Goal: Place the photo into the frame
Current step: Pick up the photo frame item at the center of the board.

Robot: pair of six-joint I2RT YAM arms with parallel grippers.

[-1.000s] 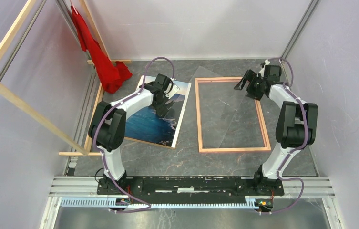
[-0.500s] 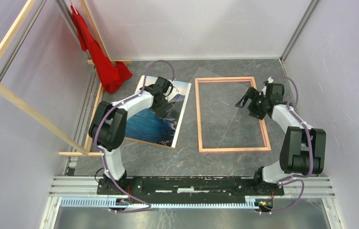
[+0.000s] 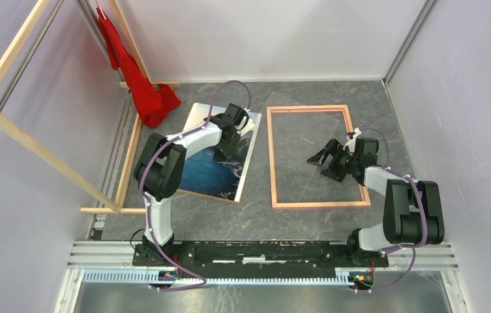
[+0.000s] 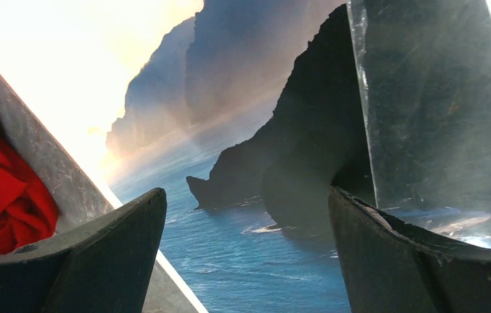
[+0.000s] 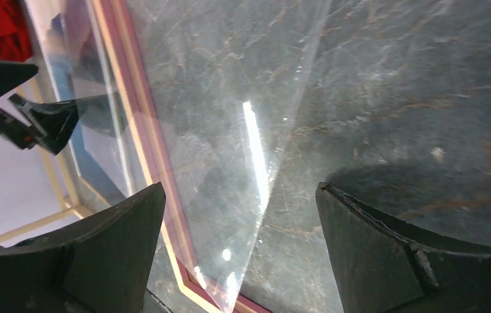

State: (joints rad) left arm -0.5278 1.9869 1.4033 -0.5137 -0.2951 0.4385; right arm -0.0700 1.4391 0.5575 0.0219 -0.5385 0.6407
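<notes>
The photo (image 3: pixel 207 166), a print of blue sea and dark cliffs, lies face up left of centre. My left gripper (image 3: pixel 228 147) hovers open over its far right part; the left wrist view shows the photo (image 4: pixel 242 130) between the spread fingers, nothing held. The frame (image 3: pixel 272 163) lies flat to the right, thin tan-pink rails around bare table. A clear sheet (image 3: pixel 308 130) lies skewed across it, one corner reaching over the photo (image 4: pixel 438 98). My right gripper (image 3: pixel 321 166) is open above the frame's inside, over the sheet's edge (image 5: pixel 229 98) and a frame rail (image 5: pixel 145 130).
A red cloth (image 3: pixel 141 85) hangs and bunches at the back left corner. Wooden bars (image 3: pixel 34 153) lean along the left wall, and a wooden strip (image 3: pixel 125 163) lies beside the photo. A thin tan edge (image 3: pixel 203 194) shows under the photo's near side. Walls close in on three sides.
The right arm has swung from the frame's far right corner down and inward over the frame's interior. The left gripper has shifted slightly towards the photo's far right corner.
</notes>
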